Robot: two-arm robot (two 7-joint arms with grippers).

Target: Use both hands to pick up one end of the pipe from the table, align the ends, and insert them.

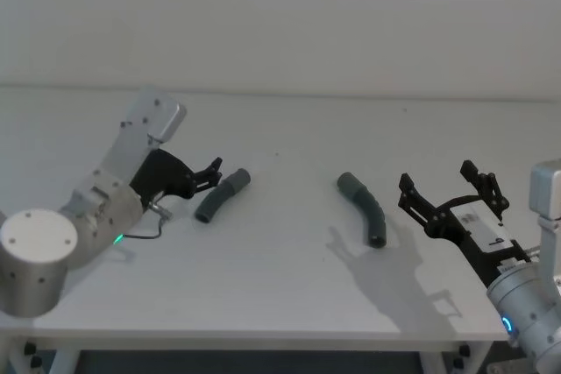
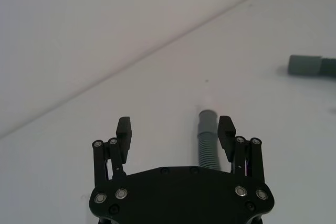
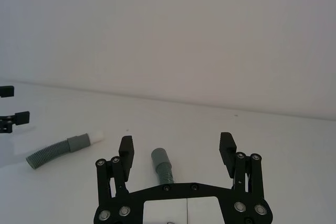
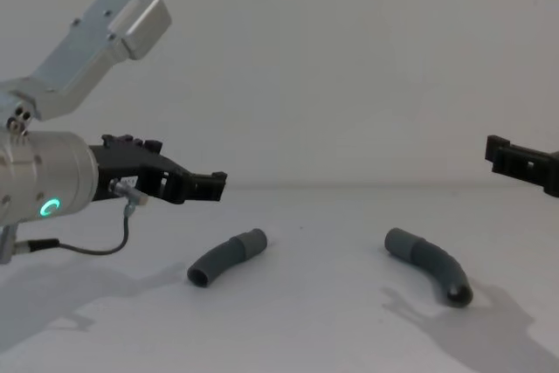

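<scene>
Left gripper (image 2: pixel 176 132) spread wide, one pipe piece (image 2: pixel 207 142) close inside one jaw. Right gripper (image 3: pixel 177 148) likewise spread, other pipe piece (image 3: pixel 161 162) between its jaws; bare table (image 1: pixel 289 295) around.

A plain, matte white-grey table (image 1: pixel 289 304) is seen, with two things laid flat on it, well apart. A short curved dark grey tube piece (image 1: pixel 222 195) is placed left of centre, and a longer, more bent dark grey tube piece (image 1: pixel 364 208) right of centre. Their lighter grey cuffed ends are turned towards the far side.

Robot lab setting, bare white table (image 1: pixel 263 286), plain blank wall (image 1: pixel 280 15) behind
</scene>
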